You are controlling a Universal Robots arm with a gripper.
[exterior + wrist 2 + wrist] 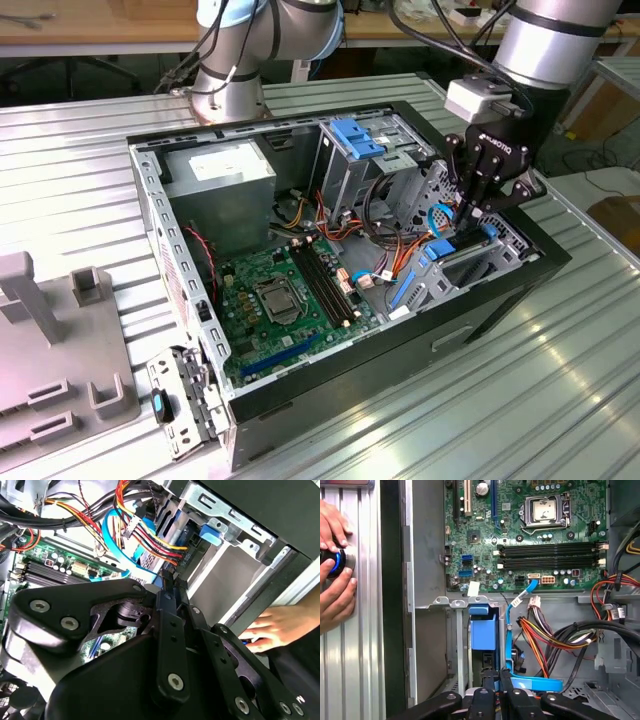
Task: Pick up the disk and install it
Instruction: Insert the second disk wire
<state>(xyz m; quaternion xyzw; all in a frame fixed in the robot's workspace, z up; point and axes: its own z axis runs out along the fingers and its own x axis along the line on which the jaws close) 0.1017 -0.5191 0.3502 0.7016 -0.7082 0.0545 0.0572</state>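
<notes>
Gripper (478, 215) is reaching down into the case's right-hand bay, fingers closing narrowly on the disk (455, 248), its long axis running into the bay.

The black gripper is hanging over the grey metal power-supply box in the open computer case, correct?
No. In the exterior view the black gripper hangs over the metal drive cage with blue plastic rails, at that view's right end of the open computer case; the grey metal power-supply box sits apart at its left.
</notes>
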